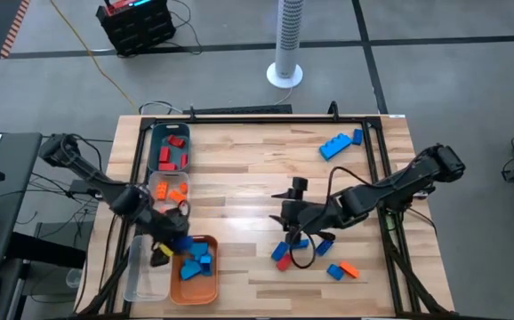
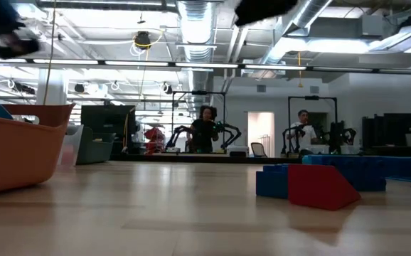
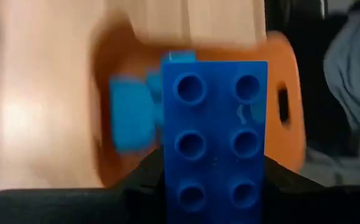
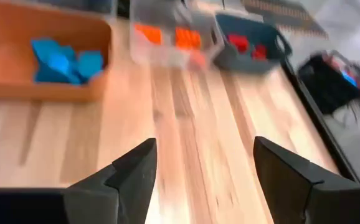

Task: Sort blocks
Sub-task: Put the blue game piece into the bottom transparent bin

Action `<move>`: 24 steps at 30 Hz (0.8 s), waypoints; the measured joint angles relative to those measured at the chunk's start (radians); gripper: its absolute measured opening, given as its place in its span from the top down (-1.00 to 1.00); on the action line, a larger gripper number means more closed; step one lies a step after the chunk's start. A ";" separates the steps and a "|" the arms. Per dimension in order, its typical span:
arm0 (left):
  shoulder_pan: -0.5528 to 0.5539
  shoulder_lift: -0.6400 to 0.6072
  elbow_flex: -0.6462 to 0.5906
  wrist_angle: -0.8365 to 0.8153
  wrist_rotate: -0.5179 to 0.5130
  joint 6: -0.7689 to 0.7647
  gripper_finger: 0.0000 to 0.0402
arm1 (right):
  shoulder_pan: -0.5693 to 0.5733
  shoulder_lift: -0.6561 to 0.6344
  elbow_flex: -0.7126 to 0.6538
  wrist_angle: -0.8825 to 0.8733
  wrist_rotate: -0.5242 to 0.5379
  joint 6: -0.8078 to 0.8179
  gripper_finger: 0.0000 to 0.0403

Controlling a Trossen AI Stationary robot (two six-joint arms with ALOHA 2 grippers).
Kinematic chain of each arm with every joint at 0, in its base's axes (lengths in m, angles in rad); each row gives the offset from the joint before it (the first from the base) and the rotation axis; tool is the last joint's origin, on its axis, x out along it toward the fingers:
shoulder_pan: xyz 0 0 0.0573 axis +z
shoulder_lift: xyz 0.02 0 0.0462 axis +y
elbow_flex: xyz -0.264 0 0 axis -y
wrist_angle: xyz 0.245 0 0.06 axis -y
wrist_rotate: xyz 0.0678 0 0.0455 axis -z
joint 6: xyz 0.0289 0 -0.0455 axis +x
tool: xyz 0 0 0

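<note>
My left gripper (image 1: 175, 242) is shut on a dark blue studded block (image 3: 214, 137), which it holds over the orange tray (image 1: 205, 289). In the tray lie light blue blocks (image 3: 130, 118). My right gripper (image 4: 205, 149) stands open over the table's middle (image 1: 279, 218) with nothing between its fingers. Just nearer the front edge than that gripper, blue and red blocks (image 1: 284, 253) rest on the table. A blue and an orange block (image 1: 341, 269) lie to their right. Two blue blocks (image 1: 339, 144) sit at the far right. My left gripper pinches the dark blue block by its two long sides (image 3: 167, 186) between its two fingers, near one end of the block. The fingers lie along the block, which juts out past them with its studded top toward the wrist camera. It is lifted clear above the tray.
Along the table's left side stand a teal bin (image 1: 155, 147) with red blocks, a clear bin (image 1: 155, 182) with orange blocks, and another clear bin (image 1: 146, 267) beside the tray. A black frame rail (image 1: 266, 118) borders the table. The low view shows a red block (image 2: 319, 186).
</note>
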 joint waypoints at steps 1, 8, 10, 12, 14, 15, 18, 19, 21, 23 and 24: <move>-0.023 0.000 0.007 -0.035 0.022 -0.052 0.40 | 0.002 0.000 0.000 -0.016 0.000 0.019 -0.31; -0.173 0.015 -0.009 -0.208 0.160 -0.446 0.40 | 0.013 -0.001 0.000 -0.065 0.005 0.082 -0.31; -0.204 0.035 -0.031 -0.215 0.177 -0.510 0.40 | 0.019 -0.001 0.000 -0.064 0.018 0.082 -0.31; -0.220 0.059 -0.054 -0.221 0.186 -0.550 0.35 | 0.020 -0.001 0.000 -0.064 0.023 0.083 -0.31; -0.224 0.084 -0.068 -0.222 0.223 -0.560 0.17 | 0.020 -0.001 0.000 -0.064 0.025 0.084 -0.31; -0.223 0.095 -0.071 -0.222 0.243 -0.562 0.07 | 0.020 -0.001 0.000 -0.064 0.025 0.084 -0.31; -0.214 0.109 -0.071 -0.219 0.300 -0.567 -0.21 | 0.019 -0.001 0.000 -0.071 0.025 0.086 -0.31; -0.209 0.109 -0.071 -0.216 0.327 -0.568 -0.28 | 0.019 -0.001 0.000 -0.081 0.025 0.092 -0.31; -0.195 0.109 -0.062 -0.211 0.386 -0.576 -0.36 | 0.024 -0.001 0.000 -0.107 0.023 0.105 -0.31; -0.186 0.109 -0.030 -0.197 0.406 -0.583 -0.38 | 0.034 -0.001 0.000 -0.143 0.005 0.106 -0.31; -0.182 0.108 -0.008 -0.177 0.398 -0.580 -0.38 | 0.040 -0.001 0.000 -0.160 -0.014 0.103 -0.31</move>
